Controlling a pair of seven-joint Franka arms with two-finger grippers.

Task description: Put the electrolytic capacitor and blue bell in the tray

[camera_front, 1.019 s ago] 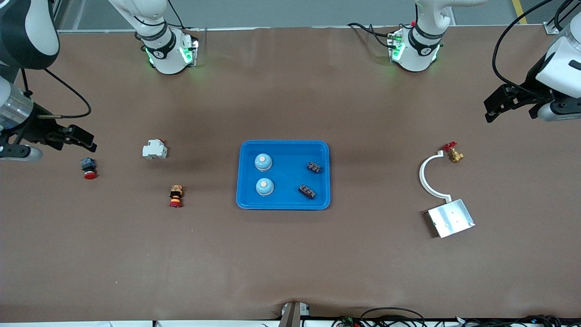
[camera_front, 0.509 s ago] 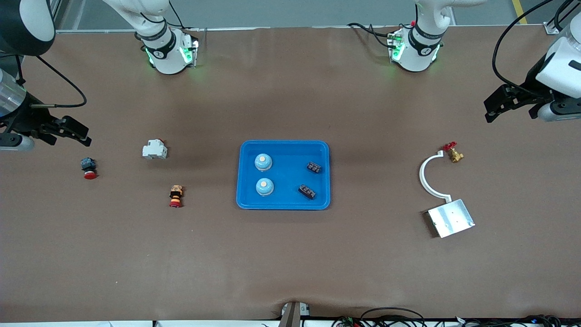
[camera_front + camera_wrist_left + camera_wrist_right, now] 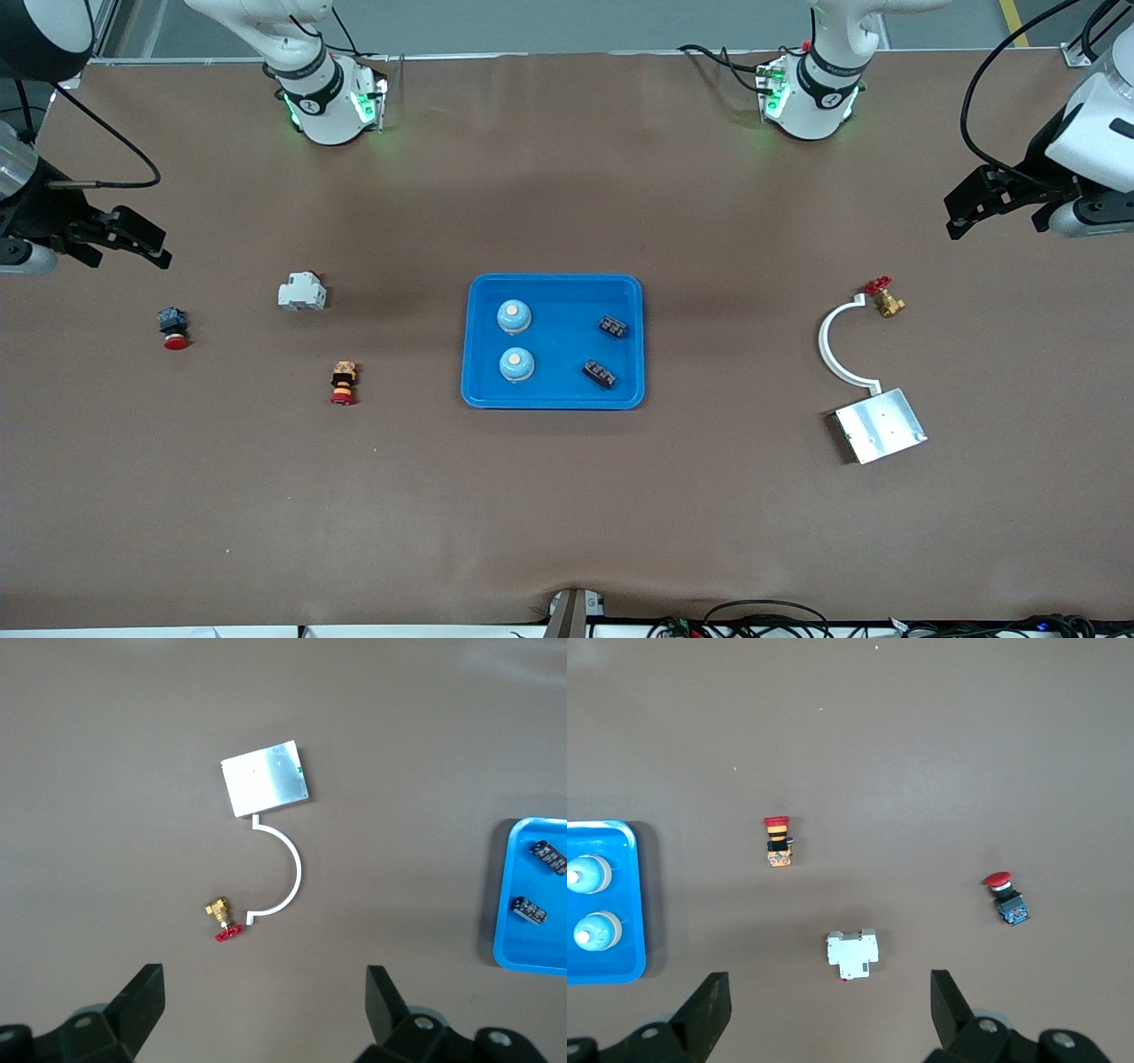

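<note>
Blue tray point(image 3: 552, 397) sits mid-table, flat, long side running between the arms' ends. Inside it: two blue bells point(image 3: 514, 316) point(image 3: 516, 364) upright with pale buttons on top, both in the half toward the right arm's end, one nearer the front camera than the other. In the half toward the left arm's end lie two small dark capacitor blocks point(image 3: 612, 326) point(image 3: 600, 374), apart from each other and from the bells.

Left gripper point(image 3: 961, 213) hangs over bare table at the left arm's end, fingers spread wide, holding nothing — left wrist view shows both fingers point(image 3: 140, 1001) apart with only table between. Right gripper point(image 3: 146, 250) hangs over bare table at the right arm's end, fingers wide apart too, empty.

Clutter outside the tray, toward the left arm's end: brass valve with red handle point(image 3: 884, 297), just beside one end of a white curved bracket point(image 3: 828, 341); the bracket's other end touches a silver metal plate point(image 3: 881, 425), nearest the front camera of the three.

Toward the right arm's end: white breaker point(image 3: 301, 291), red-capped pushbutton with blue body point(image 3: 172, 326) close to the right gripper's spot, and an orange-and-red striped button point(image 3: 343, 383) nearer the camera, between breaker and tray.
</note>
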